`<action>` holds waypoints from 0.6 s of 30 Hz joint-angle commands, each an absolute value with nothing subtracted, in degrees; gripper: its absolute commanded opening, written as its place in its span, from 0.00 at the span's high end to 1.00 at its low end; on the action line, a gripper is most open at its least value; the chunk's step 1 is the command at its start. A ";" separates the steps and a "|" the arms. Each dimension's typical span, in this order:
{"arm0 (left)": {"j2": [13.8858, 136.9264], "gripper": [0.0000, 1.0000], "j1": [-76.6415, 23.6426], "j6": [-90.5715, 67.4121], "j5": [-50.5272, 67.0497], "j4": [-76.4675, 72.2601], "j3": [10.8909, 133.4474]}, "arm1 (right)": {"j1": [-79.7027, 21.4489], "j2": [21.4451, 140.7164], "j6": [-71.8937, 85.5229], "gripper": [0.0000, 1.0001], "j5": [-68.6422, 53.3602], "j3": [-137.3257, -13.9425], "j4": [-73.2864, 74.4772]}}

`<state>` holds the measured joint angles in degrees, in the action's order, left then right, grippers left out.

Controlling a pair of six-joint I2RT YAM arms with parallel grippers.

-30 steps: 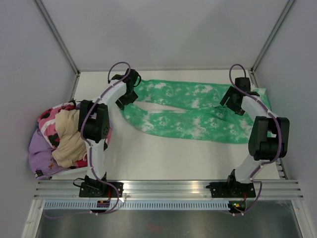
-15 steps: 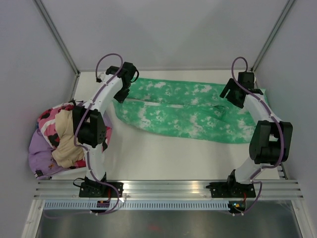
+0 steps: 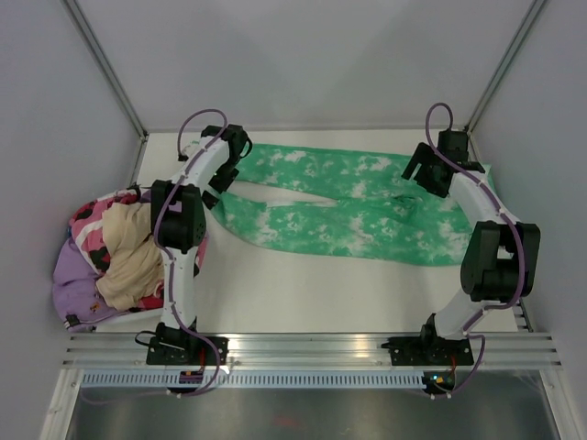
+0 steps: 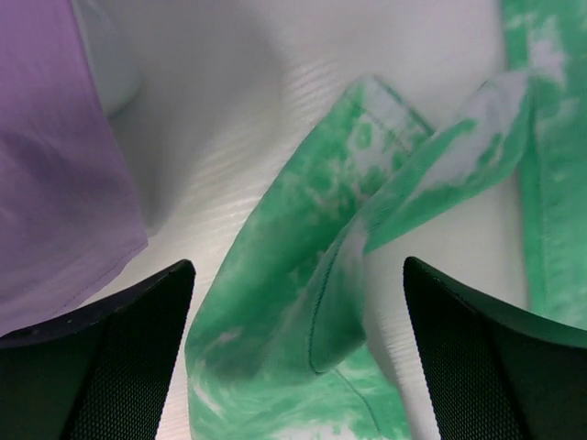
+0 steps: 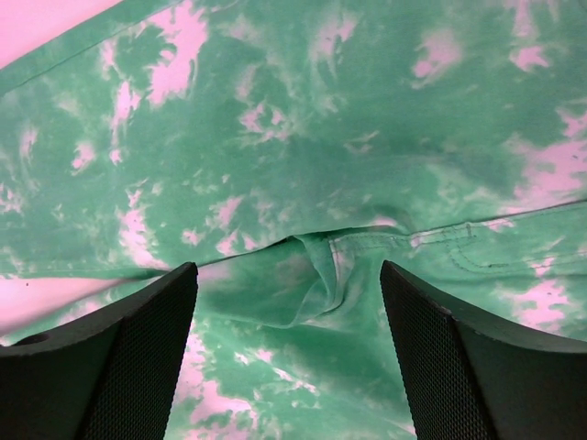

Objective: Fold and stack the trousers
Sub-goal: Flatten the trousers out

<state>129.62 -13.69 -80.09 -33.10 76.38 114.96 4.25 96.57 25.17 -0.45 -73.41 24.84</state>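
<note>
The left gripper (image 4: 298, 266) hangs released, spread wide over the leg ends of the trousers (image 3: 358, 206); the right gripper (image 5: 289, 266) gapes, holding nothing, above their other end.

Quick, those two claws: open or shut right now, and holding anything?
Left gripper: open, holding nothing, over the leg ends of the trousers.
Right gripper: open, holding nothing, over the trousers.

Left claw (image 4: 298, 275) and right claw (image 5: 289, 275) gape wide (both angled downward).
</note>
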 commanded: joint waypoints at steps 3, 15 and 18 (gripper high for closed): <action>124.37 0.00 -13.53 -77.18 -41.21 86.67 119.62 | -0.25 96.23 19.17 0.10 -4.30 -78.92 23.12; 110.76 0.00 -5.02 -53.61 -17.77 57.06 109.62 | -21.79 104.85 16.15 0.09 -8.00 -92.46 17.76; 102.52 0.00 -0.36 -55.80 -7.76 44.71 96.01 | -22.06 105.29 18.71 0.09 -7.74 -92.29 17.14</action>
<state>111.28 -4.01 -58.85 -19.88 58.61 103.39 -23.51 104.18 16.14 -7.79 -91.02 19.94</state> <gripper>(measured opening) 0.993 0.904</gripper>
